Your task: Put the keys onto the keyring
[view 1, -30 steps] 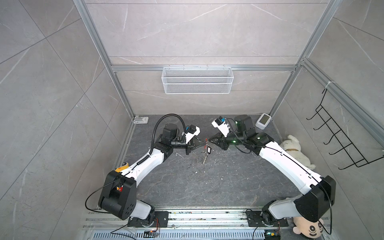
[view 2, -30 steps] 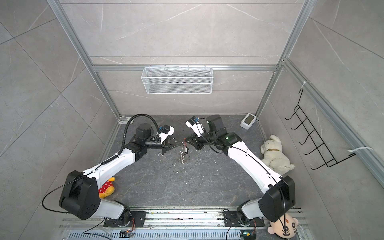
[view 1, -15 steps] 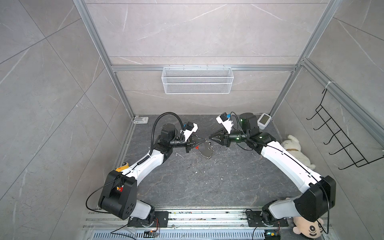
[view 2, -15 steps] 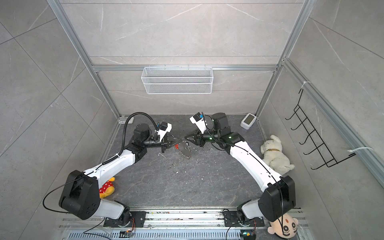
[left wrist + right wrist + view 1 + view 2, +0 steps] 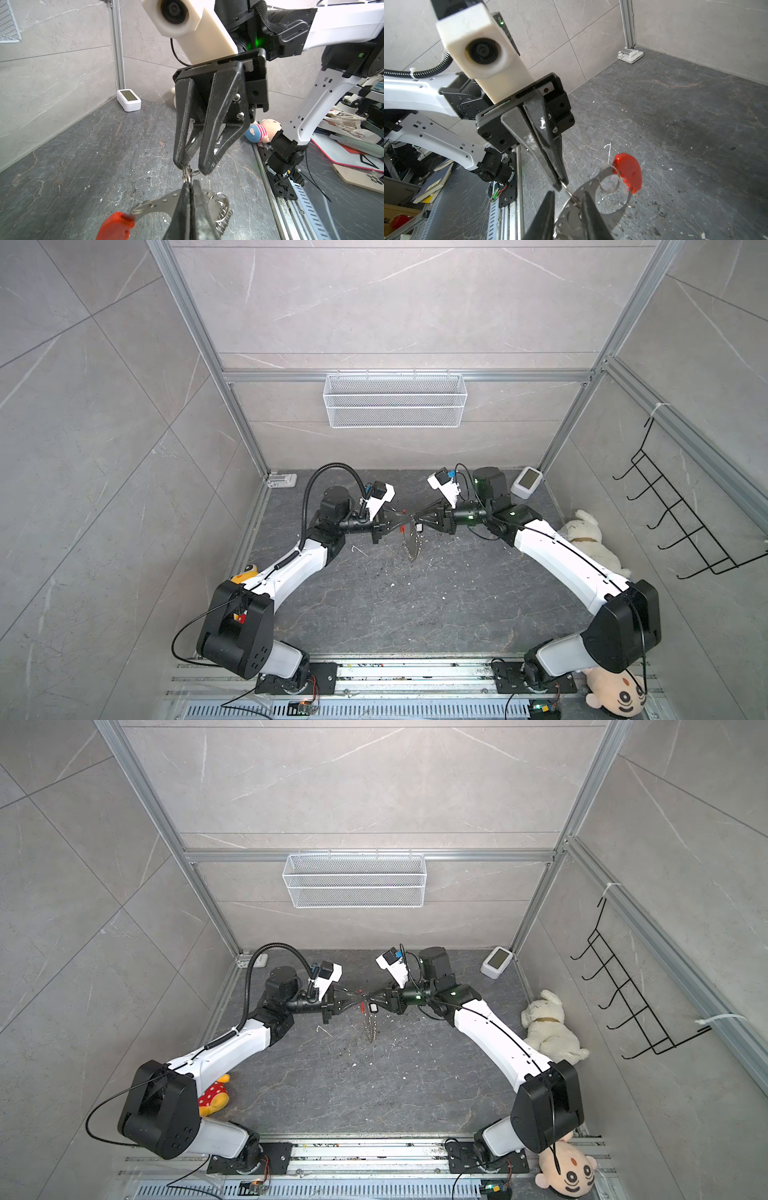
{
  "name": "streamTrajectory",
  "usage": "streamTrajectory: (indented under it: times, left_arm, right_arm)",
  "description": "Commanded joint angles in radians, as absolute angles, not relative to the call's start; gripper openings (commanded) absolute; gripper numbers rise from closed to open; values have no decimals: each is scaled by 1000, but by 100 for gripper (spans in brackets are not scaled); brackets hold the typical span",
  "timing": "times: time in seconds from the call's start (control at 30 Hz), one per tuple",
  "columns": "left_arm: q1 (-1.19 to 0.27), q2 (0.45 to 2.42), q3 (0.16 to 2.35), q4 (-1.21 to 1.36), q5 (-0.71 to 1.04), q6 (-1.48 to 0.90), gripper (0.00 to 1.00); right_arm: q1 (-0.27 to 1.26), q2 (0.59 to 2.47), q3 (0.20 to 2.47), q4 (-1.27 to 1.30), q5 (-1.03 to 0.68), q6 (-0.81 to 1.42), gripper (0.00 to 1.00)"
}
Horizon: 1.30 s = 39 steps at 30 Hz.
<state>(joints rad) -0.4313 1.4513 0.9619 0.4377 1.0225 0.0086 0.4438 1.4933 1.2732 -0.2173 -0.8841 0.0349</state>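
Left gripper [image 5: 404,517] was found clenched on the keyring [image 5: 409,545] in both top views. One key [image 5: 419,527] was seen just beside the keyring, on the side of the right gripper [image 5: 418,517]. By left wrist view, right jaws were recorded parted around one small ring [image 5: 187,173] touching the keyring. By right wrist view, one red bar [image 5: 628,172] was counted. Threading was judged in hand; next, fine alignment of key to ring was deemed needed.

Both arms reach inward from their bases with elbows bowed outward, and their wrists are turned level so the two grippers face each other nose to nose in mid-air. The left gripper [image 5: 559,184] has its jaws pressed flat together. The right gripper [image 5: 193,167] has its jaws a little apart, its tips almost meeting the left's tip.
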Motion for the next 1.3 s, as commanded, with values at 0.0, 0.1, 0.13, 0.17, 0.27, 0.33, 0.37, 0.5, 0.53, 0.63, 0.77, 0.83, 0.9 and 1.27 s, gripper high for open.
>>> streamTrajectory:
  times: [0.0,0.1,0.13,0.17,0.27,0.33,0.37,0.5,0.53,0.63,0.77,0.83,0.9,1.27]
  left_arm:
    - [-425,1422,977,524,1050,-15,0]
    - [-425,1420,977,527,1049,-17,0]
    - [-425,1420,978,530,1049,-18,0]
    - [-425,1422,977,533,1049,-21,0]
    - [-425,1427,978,549,1052,-34,0]
    - [-425,1431,977,554,1054,-38,0]
    - [-425,1434,978,556,1053,-40,0]
    - [-425,1443,974,571,1055,-52,0]
    - [-425,1446,973,575,1055,-54,0]
    - [-425,1451,974,576,1055,-59,0]
    - [-426,1460,974,577,1053,-66,0]
    - [-427,1467,976,574,1051,-64,0]
    - [-426,1474,980,562,1052,-58,0]
    - [-425,1433,1002,331,934,155,37]
  right_arm:
    - [447,1508,1254,-187,-910,52,26]
    - [446,1512,1250,-182,-915,57,25]
    - [446,1514,1249,-177,-917,59,25]
    - [447,1514,1248,-174,-918,62,23]
    - [446,1513,1245,-159,-923,72,18]
    - [446,1512,1245,-146,-928,83,17]
    - [447,1513,1245,-138,-929,88,16]
    - [452,1516,1245,-116,-928,103,10]
    - [454,1518,1246,-112,-925,107,8]
    - [460,1518,1246,-100,-917,114,1]
    - [471,1499,1241,-90,-866,118,0]
    - [475,1485,1233,-82,-836,118,0]
    - [476,1470,1226,-76,-815,117,0]
    - [483,1426,1258,-226,-727,0,0]
